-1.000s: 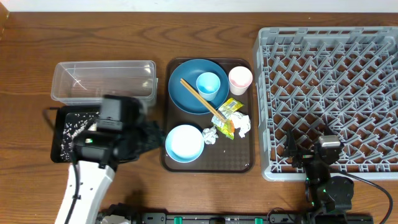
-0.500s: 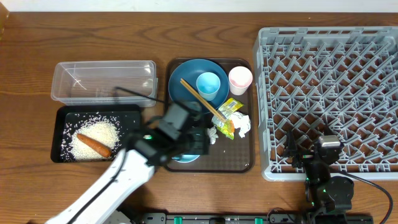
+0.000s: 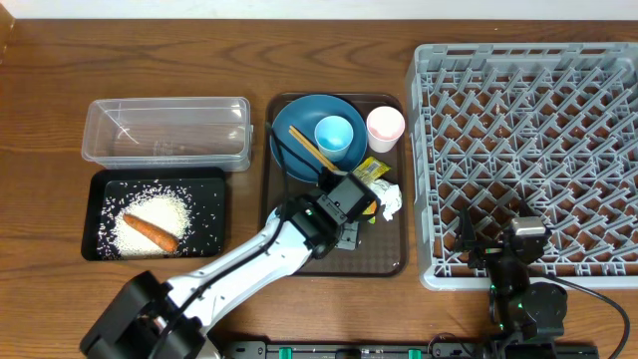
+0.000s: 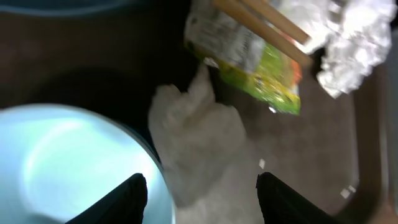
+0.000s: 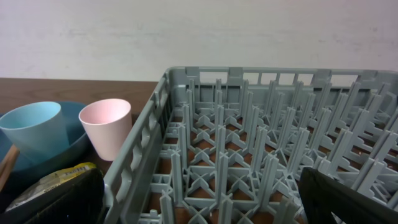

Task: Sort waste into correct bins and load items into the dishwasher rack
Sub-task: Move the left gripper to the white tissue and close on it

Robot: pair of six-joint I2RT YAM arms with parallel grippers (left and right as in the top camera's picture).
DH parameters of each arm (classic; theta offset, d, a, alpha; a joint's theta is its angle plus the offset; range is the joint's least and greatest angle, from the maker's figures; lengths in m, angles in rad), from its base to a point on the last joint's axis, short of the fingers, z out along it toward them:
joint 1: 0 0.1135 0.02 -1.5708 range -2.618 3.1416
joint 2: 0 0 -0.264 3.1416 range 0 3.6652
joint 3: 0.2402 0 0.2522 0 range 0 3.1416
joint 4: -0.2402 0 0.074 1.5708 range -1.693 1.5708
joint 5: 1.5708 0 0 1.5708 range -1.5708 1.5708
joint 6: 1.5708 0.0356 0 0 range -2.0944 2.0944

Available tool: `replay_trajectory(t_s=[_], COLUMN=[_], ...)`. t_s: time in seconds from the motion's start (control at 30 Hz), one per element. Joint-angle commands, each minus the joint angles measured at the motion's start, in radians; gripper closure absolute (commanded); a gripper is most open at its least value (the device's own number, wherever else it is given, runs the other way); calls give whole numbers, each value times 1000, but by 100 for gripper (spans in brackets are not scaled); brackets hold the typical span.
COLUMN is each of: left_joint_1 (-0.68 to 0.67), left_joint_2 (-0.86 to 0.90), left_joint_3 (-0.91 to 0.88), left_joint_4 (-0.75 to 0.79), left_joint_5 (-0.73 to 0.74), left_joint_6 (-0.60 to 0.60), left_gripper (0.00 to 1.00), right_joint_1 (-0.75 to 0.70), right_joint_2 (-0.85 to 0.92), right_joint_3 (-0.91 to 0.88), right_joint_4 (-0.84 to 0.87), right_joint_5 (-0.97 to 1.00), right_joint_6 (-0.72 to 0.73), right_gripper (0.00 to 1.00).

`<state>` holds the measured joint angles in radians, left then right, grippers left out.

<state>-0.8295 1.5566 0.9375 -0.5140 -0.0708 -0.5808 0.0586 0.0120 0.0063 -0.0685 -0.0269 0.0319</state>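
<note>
My left gripper (image 3: 344,217) (image 4: 205,202) is open over the brown serving tray, its fingers on either side of a crumpled white napkin (image 4: 199,137). The pale-blue bowl (image 4: 62,162) lies under its left finger. The yellow-green wrapper (image 3: 371,172) (image 4: 255,68) lies under the chopsticks (image 3: 311,150) (image 4: 267,25), next to a second white wad (image 3: 390,199) (image 4: 348,43). The orange stick (image 3: 150,232) and rice (image 3: 167,209) lie in the black tray (image 3: 214,179). My right gripper (image 3: 493,244) (image 5: 199,205) is open and empty over the grey rack (image 3: 528,120) (image 5: 249,124).
The dark-blue plate (image 3: 299,150) holds the light-blue cup (image 3: 334,133) (image 5: 34,127). The pinkish cup (image 3: 385,127) (image 5: 106,127) stands beside it on the brown tray (image 3: 384,261). The clear tub (image 3: 164,130) sits behind the black tray.
My left arm has swung right from the black tray to the brown tray, over the bowl and napkin. The orange stick and rice now show in the black tray. The right arm has not moved.
</note>
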Motion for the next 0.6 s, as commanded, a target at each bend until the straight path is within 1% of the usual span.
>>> replay_trajectory(t_s=[0.0, 0.03, 0.13, 0.23, 0.3, 0.37, 0.4, 0.57], left_joint_1=[-1, -1, -1, -1, -1, -1, -1, -1], left_joint_2=[21, 24, 24, 24, 24, 21, 17, -49], left_joint_3=[11, 11, 11, 11, 11, 11, 11, 11], left_joint_4=[19, 25, 39, 46, 45, 43, 43, 45], left_joint_5=[-80, -80, -80, -80, -80, -80, -80, -80], left_joint_6=[-3, 0, 0, 0, 0, 8, 7, 7], left_gripper=[41, 41, 61, 75, 81, 92, 94, 94], right_joint_1=[3, 3, 3, 3, 3, 3, 3, 3], right_joint_2=[-6, -6, -6, -6, -6, -6, -6, -6], right_joint_3=[-1, -1, -1, -1, -1, -1, -1, -1], right_joint_4=[-3, -3, -3, -3, -3, -3, -3, -3], right_joint_5=[-3, -3, -4, -3, -3, -3, -3, -3], right_joint_6=[-18, -18, -18, -18, -18, -18, -18, -18], right_gripper=[1, 1, 1, 1, 1, 1, 1, 1])
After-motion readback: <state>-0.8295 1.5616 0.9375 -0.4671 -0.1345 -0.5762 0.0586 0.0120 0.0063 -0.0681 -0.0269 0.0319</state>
